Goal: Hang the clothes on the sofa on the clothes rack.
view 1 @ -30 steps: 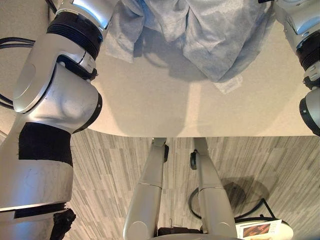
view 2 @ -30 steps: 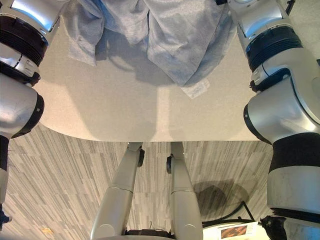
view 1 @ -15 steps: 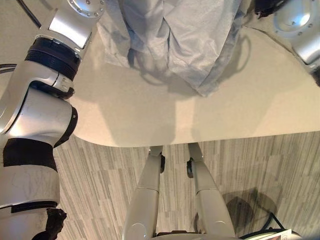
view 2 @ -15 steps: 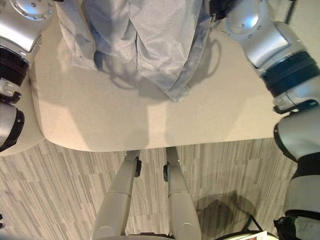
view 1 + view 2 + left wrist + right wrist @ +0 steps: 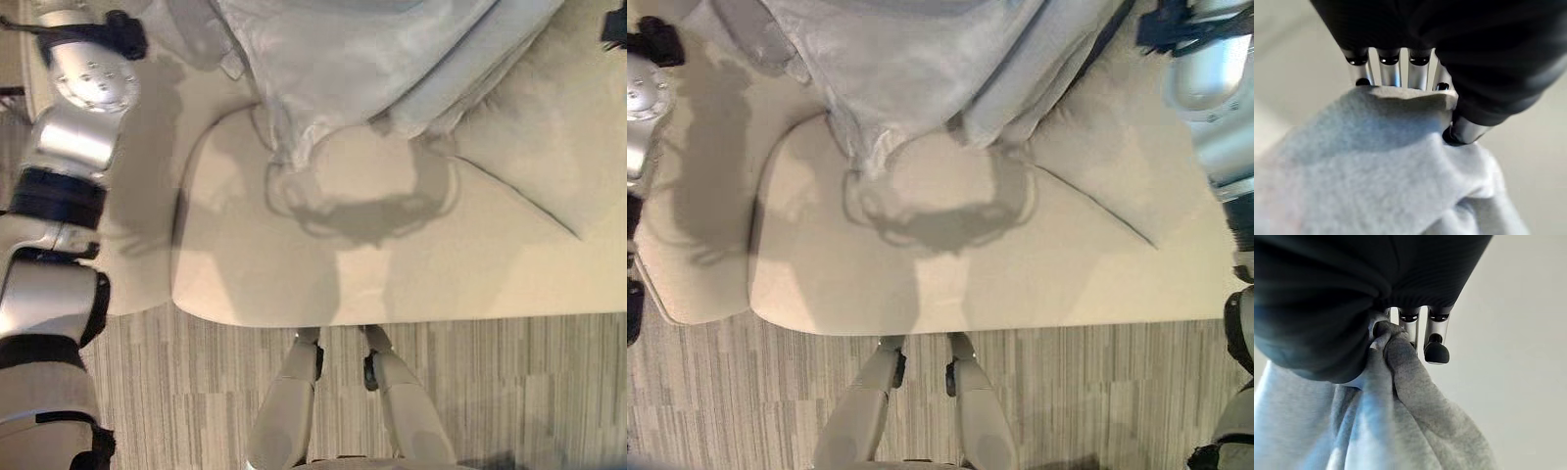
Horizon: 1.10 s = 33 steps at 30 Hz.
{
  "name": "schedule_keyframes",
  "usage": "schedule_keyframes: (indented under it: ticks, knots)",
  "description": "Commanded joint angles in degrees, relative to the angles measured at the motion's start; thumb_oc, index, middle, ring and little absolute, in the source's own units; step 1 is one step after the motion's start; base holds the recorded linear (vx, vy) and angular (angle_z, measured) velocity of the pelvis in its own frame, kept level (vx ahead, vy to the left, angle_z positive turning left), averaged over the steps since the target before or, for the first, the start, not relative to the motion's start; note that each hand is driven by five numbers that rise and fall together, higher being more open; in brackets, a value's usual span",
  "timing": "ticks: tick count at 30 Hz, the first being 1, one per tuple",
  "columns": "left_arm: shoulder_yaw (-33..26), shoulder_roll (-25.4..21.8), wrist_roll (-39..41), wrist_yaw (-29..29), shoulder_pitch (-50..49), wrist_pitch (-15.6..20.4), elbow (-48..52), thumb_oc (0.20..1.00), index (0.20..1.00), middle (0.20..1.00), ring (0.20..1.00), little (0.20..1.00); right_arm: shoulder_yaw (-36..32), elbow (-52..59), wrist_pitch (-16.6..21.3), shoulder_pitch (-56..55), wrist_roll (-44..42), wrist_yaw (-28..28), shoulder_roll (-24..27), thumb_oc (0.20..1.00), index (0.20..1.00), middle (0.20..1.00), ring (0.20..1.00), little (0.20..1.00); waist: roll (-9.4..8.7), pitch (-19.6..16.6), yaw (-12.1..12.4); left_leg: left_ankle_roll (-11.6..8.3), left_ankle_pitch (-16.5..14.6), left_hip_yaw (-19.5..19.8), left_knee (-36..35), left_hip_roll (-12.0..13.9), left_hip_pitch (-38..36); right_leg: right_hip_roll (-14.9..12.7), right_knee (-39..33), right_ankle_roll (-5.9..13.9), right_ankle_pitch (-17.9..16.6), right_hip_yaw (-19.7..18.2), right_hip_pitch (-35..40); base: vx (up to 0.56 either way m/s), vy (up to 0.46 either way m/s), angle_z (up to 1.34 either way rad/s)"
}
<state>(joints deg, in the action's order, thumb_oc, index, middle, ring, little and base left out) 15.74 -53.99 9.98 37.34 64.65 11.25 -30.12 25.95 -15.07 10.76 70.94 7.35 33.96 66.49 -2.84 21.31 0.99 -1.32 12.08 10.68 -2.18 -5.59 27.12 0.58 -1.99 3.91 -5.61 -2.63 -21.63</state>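
A light grey garment (image 5: 353, 59) hangs spread between my two raised arms over the cream sofa seat (image 5: 411, 274), and its shadow falls on the cushion below its lower edge. In the left wrist view my left hand (image 5: 1391, 73) has its fingers curled over a folded edge of the grey cloth (image 5: 1376, 166), with the thumb pressed in from the side. In the right wrist view my right hand (image 5: 1409, 325) is clenched on a bunched-up twist of the same cloth (image 5: 1396, 421), which trails down from it.
A loose cream cushion (image 5: 549, 147) lies on the right part of the sofa. The sofa's rounded armrest (image 5: 137, 245) is on the left beside my left arm. Grey striped floor (image 5: 176, 392) runs along the sofa's front edge.
More of the sofa seat and the cushion have come into view. Both arms have risen and the garment has gone up with them, hanging higher and wider.
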Motion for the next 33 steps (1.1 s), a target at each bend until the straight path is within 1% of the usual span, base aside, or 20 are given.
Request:
schedule_keyframes:
  ticks: [1, 2, 4, 5, 8, 9, 10, 12, 14, 16, 21, 22, 23, 24, 26, 28, 29, 31, 32, 33]
  knots:
    - [-1.4, 2.6, -2.0, 0.1, -4.3, 3.3, -0.6, 0.200, 0.200, 0.200, 0.200, 0.200, -3.6, -1.2, 1.3, -6.5, 1.2, 0.5, -1.0, 0.200, 0.200, 0.200, 0.200, 0.200, -0.74, -9.1, 0.9, -3.66, -6.5, -2.8, -2.8, 5.3, -7.2, -6.2, 0.9, 5.70, 2.2, 1.5, 4.7, 0.03, -0.095, 0.24]
    - [-4.0, 1.0, -3.0, -0.5, -7.4, 3.0, 0.0, 0.200, 0.200, 0.200, 0.200, 0.200, -5.9, -0.4, 1.6, -8.8, 1.3, -0.3, -0.3, 0.200, 0.200, 0.200, 0.200, 0.200, -0.56, -11.0, 1.5, -3.84, -6.6, -2.6, -2.8, 5.7, -9.1, -6.3, 1.5, 5.59, 3.3, 2.2, 6.6, 0.04, -0.084, 0.21]
    - [-5.7, 0.8, -3.1, -1.2, -9.9, 2.8, 0.9, 0.200, 0.200, 0.200, 0.200, 0.200, -7.7, 0.3, 1.7, -11.0, 1.2, -1.0, -0.2, 0.200, 0.200, 0.200, 0.200, 0.200, -0.49, -11.8, 1.5, -3.87, -6.8, -2.4, -2.8, 5.9, -10.3, -6.3, 1.7, 5.40, 3.8, 2.7, 8.0, 0.05, -0.103, 0.22]
    - [-8.1, -0.9, -3.6, -2.2, -12.8, 2.4, 1.3, 0.200, 0.200, 0.200, 0.200, 0.200, -10.4, 0.4, 1.9, -14.0, 0.9, -2.1, 0.6, 0.200, 0.200, 0.200, 0.200, 0.200, -0.46, -14.4, 2.2, -4.14, -6.9, -1.8, -2.8, 6.4, -12.6, -6.3, 2.6, 5.29, 5.5, 4.3, 10.8, 0.04, -0.141, 0.27]
    - [-9.4, -2.7, -4.2, -2.8, -14.2, 1.6, 1.3, 0.200, 0.200, 0.200, 0.200, 0.200, -12.1, 0.5, 1.5, -15.6, 1.3, -3.1, 2.1, 0.200, 0.200, 0.200, 0.200, 0.200, -0.53, -16.0, 2.9, -4.88, -6.2, -0.7, -2.8, 6.8, -14.9, -6.2, 4.5, 4.85, 7.3, 6.2, 14.0, 0.00, -0.135, 0.40]
    - [-9.7, -3.5, -4.3, -3.4, -14.4, 1.3, 1.3, 0.200, 0.200, 0.200, 0.200, 0.200, -12.3, 0.1, 1.4, -15.5, 1.4, -3.4, 2.6, 0.200, 0.200, 0.200, 0.200, 0.200, -0.57, -17.5, 3.4, -5.19, -6.3, 0.1, -2.8, 7.0, -15.6, -5.8, 5.1, 4.56, 8.6, 7.4, 15.6, -0.03, -0.112, 0.38]
    - [-9.6, -3.5, -4.3, -3.4, -14.4, 1.2, 1.3, 0.200, 0.200, 0.200, 0.200, 0.200, -12.3, 0.1, 1.3, -15.5, 1.4, -3.5, 2.6, 0.200, 0.200, 0.200, 0.200, 0.200, -0.52, -17.4, 3.1, -5.26, -6.3, 0.4, -2.8, 7.0, -15.7, -5.8, 5.2, 4.51, 8.7, 7.8, 15.9, -0.02, -0.118, 0.48]
    - [-9.0, -4.8, -4.8, -3.5, -13.5, 0.7, 0.4, 0.200, 0.200, 0.200, 0.200, 0.200, -11.6, -0.6, 1.2, -14.7, 1.4, -3.2, 3.2, 0.200, 0.200, 0.200, 0.200, 0.200, -0.79, -18.7, 4.0, -5.77, -5.8, 1.5, -2.8, 7.2, -16.0, -5.4, 5.5, 4.10, 9.6, 8.9, 17.3, -0.03, -0.108, 0.47]
    - [-8.3, -5.2, -4.9, -3.7, -12.7, 0.5, 0.0, 0.200, 0.200, 0.200, 0.200, 0.200, -10.7, -1.2, 1.1, -13.7, 1.3, -3.3, 3.2, 0.200, 0.200, 0.200, 0.200, 0.200, -0.84, -19.1, 4.0, -6.06, -5.6, 2.4, -2.8, 7.2, -16.4, -5.1, 5.4, 3.78, 10.0, 9.7, 18.4, -0.04, -0.103, 0.48]
    - [-6.6, -6.1, -4.5, -4.1, -10.5, 0.1, -1.6, 0.200, 0.200, 0.200, 0.200, 0.200, -7.5, -2.3, 0.8, -10.2, 1.1, -3.8, 3.1, 0.200, 0.200, 0.200, 0.200, 0.200, -1.44, -19.9, 5.0, -6.86, -5.0, 3.9, -2.8, 7.7, -16.9, -3.6, 5.6, 2.57, 11.8, 10.3, 20.6, -0.09, -0.178, 0.53]
    - [-2.6, -5.6, -4.9, -4.3, -5.6, -1.0, -4.3, 0.200, 0.200, 0.200, 0.200, 0.200, -0.4, -5.3, 0.9, -3.3, -0.2, -4.8, 1.0, 0.200, 0.200, 0.200, 0.200, 0.200, -1.66, -19.9, 6.5, -8.10, -2.0, 6.2, -2.8, 8.1, -14.3, -0.4, 3.1, 0.90, 11.8, 10.4, 22.8, -0.13, -0.097, 0.39]
    - [-2.4, -5.0, -4.6, -4.2, -5.0, -0.9, -4.5, 0.200, 0.200, 0.200, 0.200, 0.200, 1.1, -6.0, 0.6, -2.0, -0.3, -4.9, 0.8, 0.200, 0.200, 0.200, 0.200, 0.200, -1.70, -19.6, 6.4, -8.23, -2.5, 5.5, -2.8, 8.0, -13.4, -0.3, 2.7, 0.69, 11.9, 11.1, 22.9, -0.22, 0.006, 0.15]
    - [-2.0, -3.7, -4.9, -3.8, -3.8, -1.1, -4.1, 0.200, 0.200, 0.200, 0.200, 0.200, 2.6, -6.6, 0.0, -1.2, -0.4, -4.8, 0.5, 0.200, 0.200, 0.200, 0.200, 0.200, -2.07, -18.7, 5.4, -7.92, -3.0, -2.0, -2.3, 9.7, -12.0, -0.9, 2.3, 0.68, 12.0, 13.1, 23.0, -0.18, 0.040, 0.15]
    - [-2.0, -3.7, -4.9, -3.8, -3.7, -1.1, -4.1, 0.200, 0.200, 0.200, 0.200, 0.200, 2.7, -6.7, 0.0, -1.0, -0.4, -4.7, 0.6, 0.200, 0.200, 0.200, 0.200, 0.200, -1.99, -18.7, 5.5, -7.83, -2.7, -2.1, -2.5, 9.7, -11.9, -0.9, 2.2, 0.75, 11.7, 13.0, 22.8, -0.15, 0.077, 0.54]
    - [-1.4, -3.8, -5.7, -3.3, -2.6, -1.4, -4.0, 0.200, 0.200, 0.200, 0.200, 0.200, 3.1, -6.8, 0.0, -1.0, -0.8, -4.5, -0.1, 0.200, 0.200, 0.200, 0.200, 0.200, -2.05, -18.9, 5.4, -7.13, -2.6, -5.3, -1.9, 11.3, -12.7, -1.5, 1.8, 1.08, 10.4, 13.8, 22.9, -0.03, 0.088, 0.91]
    - [0.7, -3.2, -6.1, -2.9, -0.4, -1.2, -4.4, 0.200, 0.200, 0.200, 0.200, 0.200, 3.7, -7.3, -0.1, -0.7, -1.3, -4.4, -0.6, 0.200, 0.200, 0.200, 0.200, 0.200, -2.62, -18.6, 4.8, -6.84, -3.8, -6.6, -0.1, 13.9, -13.7, -3.6, 2.0, 1.77, 9.7, 15.2, 23.0, -0.03, 0.131, 0.34]
    - [0.9, -3.2, -6.0, -2.9, -0.1, -1.2, -4.6, 0.200, 0.200, 0.200, 0.200, 0.200, 3.7, -7.4, -0.1, -0.7, -1.3, -4.4, -0.5, 0.200, 0.200, 0.200, 0.200, 0.200, -2.61, -18.5, 4.8, -6.76, -3.7, -6.5, 0.2, 13.8, -13.4, -3.6, 2.0, 1.81, 9.5, 15.4, 22.9, -0.05, 0.135, 0.22]
    - [2.1, -2.4, -5.9, -2.8, 1.5, -1.3, -4.6, 0.200, 0.200, 0.200, 0.200, 0.200, 3.9, -7.0, -0.5, -1.2, -1.5, -4.8, -0.4, 0.200, 0.200, 0.200, 0.200, 0.200, -2.43, -18.4, 3.7, -6.71, -3.2, -7.0, 1.6, 17.4, -13.9, -5.2, 2.6, 2.35, 9.3, 17.0, 22.6, -0.01, 0.197, 0.58]
    - [4.0, -2.5, -6.6, -2.4, 3.7, -1.4, -5.3, 0.200, 0.200, 0.200, 0.200, 0.200, 4.6, -6.8, -1.1, -1.0, -0.3, -4.3, 0.5, 0.200, 0.200, 0.200, 0.200, 0.200, -1.73, -18.7, 2.6, -7.55, -3.1, -8.0, 2.2, 21.0, -15.5, -6.6, 2.6, 3.21, 9.2, 18.1, 23.1, 0.07, 0.310, 0.72]
    - [4.4, -2.6, -6.3, -2.3, 4.2, -1.6, -5.8, 0.200, 0.200, 0.200, 0.200, 0.200, 4.2, -6.8, -1.2, -1.2, -0.1, -4.5, 0.8, 0.200, 0.200, 0.200, 0.200, 0.200, -1.05, -18.8, 2.5, -7.90, -2.7, -7.5, 2.2, 21.3, -16.1, -6.8, 2.5, 3.38, 9.0, 18.2, 23.9, 0.15, 0.377, 0.76]
